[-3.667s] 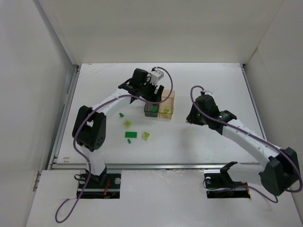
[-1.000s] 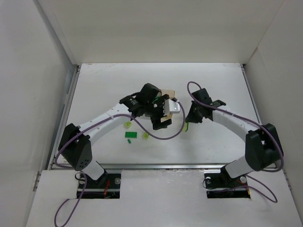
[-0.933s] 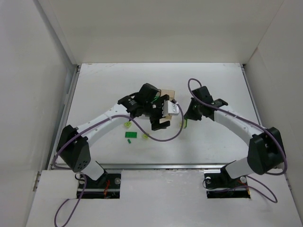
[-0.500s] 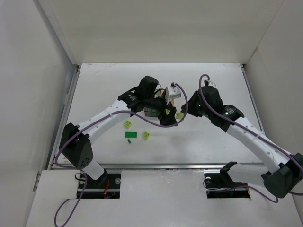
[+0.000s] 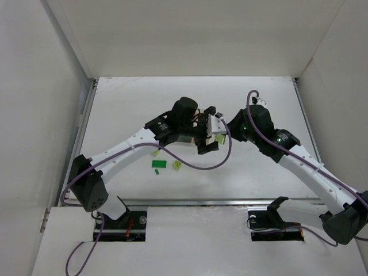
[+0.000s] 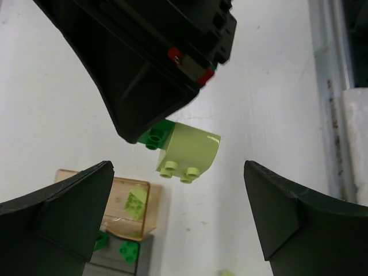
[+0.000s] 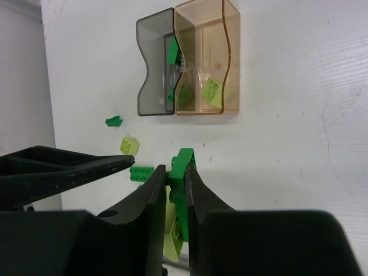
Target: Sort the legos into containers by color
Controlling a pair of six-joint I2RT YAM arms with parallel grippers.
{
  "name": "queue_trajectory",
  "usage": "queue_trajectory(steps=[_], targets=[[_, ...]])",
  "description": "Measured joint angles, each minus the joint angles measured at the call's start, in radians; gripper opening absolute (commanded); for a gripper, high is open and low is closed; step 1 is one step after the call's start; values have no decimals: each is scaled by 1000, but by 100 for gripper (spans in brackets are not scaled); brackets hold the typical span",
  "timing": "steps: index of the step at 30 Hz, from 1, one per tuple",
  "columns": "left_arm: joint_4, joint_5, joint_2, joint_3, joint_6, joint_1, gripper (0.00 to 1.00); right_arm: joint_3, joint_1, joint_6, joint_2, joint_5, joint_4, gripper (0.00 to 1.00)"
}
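Note:
My right gripper (image 7: 176, 172) is shut on a dark green lego (image 7: 184, 167) that has a lime lego (image 7: 173, 233) stuck to its side. In the left wrist view this pair (image 6: 190, 152) hangs in the air under the right gripper's black fingers. My left gripper (image 6: 178, 221) is open wide, its jaws on either side of the pair and apart from it. From above, the left gripper (image 5: 207, 130) and the right gripper (image 5: 225, 133) meet nose to nose. The containers stand joined: the grey bin (image 7: 154, 72) holds dark green legos, the orange bin (image 7: 208, 54) a lime one.
Loose legos lie on the table left of the bins: a lime one (image 5: 155, 152), a dark green plate (image 5: 159, 164), another lime one (image 5: 177, 165) and a small dark green one (image 7: 114, 121). From above, the left arm covers most of the bins.
The left gripper has swung right, off the bins, and opened wide. The right gripper has risen with its lego pair and now holds it between the left jaws.

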Motion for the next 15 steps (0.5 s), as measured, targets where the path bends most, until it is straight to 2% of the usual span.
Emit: queue_trajectory(steps=[3,8,11,15], targets=[[24,-14,-33,-60,143,0,91,0,0,0,0,-18,1,0],[36,-6,-63,-128,340,-3,80,0,0,-5,0,-49,5,0],[40,7,-63,-129,399,-3,75,0,0,-8,0,-64,5,0],[48,27,-63,-129,431,-3,64,0,0,-9,0,-83,16,0]])
